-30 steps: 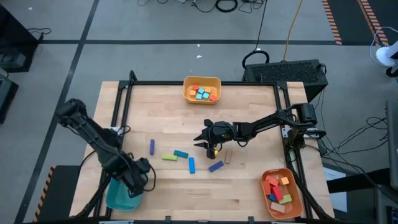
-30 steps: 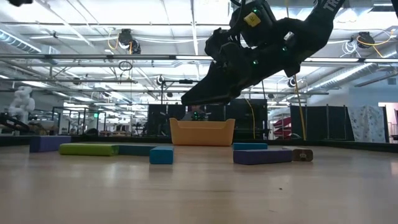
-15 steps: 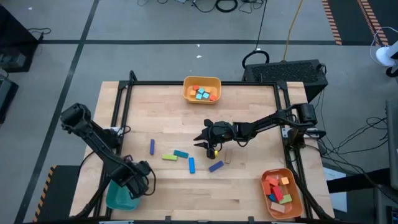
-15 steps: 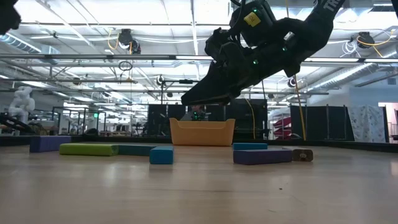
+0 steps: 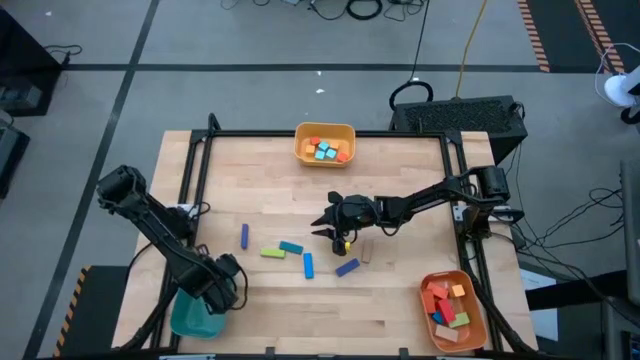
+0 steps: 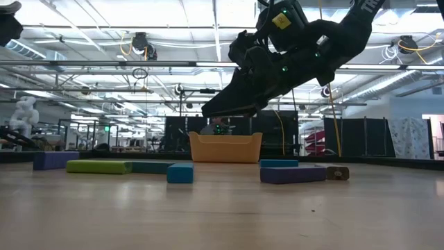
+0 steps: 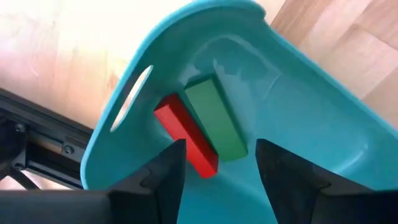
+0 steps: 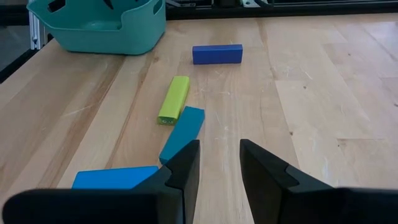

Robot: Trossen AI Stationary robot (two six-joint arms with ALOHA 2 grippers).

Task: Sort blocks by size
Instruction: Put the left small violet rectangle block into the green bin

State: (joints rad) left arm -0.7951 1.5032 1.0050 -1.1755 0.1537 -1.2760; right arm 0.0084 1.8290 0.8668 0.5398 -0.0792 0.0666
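Note:
My left gripper (image 5: pixel 218 283) is open and empty above the teal tray (image 5: pixel 192 316) at the near left corner. In the left wrist view its fingers (image 7: pixel 221 163) stand over a red bar (image 7: pixel 185 134) and a green bar (image 7: pixel 216 118) lying flat on the tray floor. My right gripper (image 5: pixel 333 226) is open and empty, held above the table's middle (image 6: pixel 208 111). On the table lie a purple bar (image 5: pixel 244 236), a yellow-green bar (image 5: pixel 272 253), a teal block (image 5: pixel 291 247), a blue bar (image 5: pixel 308 265), another blue bar (image 5: pixel 347 267) and a tan block (image 5: pixel 366 250).
A yellow tray (image 5: pixel 325 143) with several small cubes stands at the far edge. An orange tray (image 5: pixel 452 310) with several bricks stands at the near right corner. A black frame (image 5: pixel 200 160) runs round the table. Bare wood lies along the near middle.
My left gripper has come down a little over the teal tray. My right arm and the blocks on the table have kept still.

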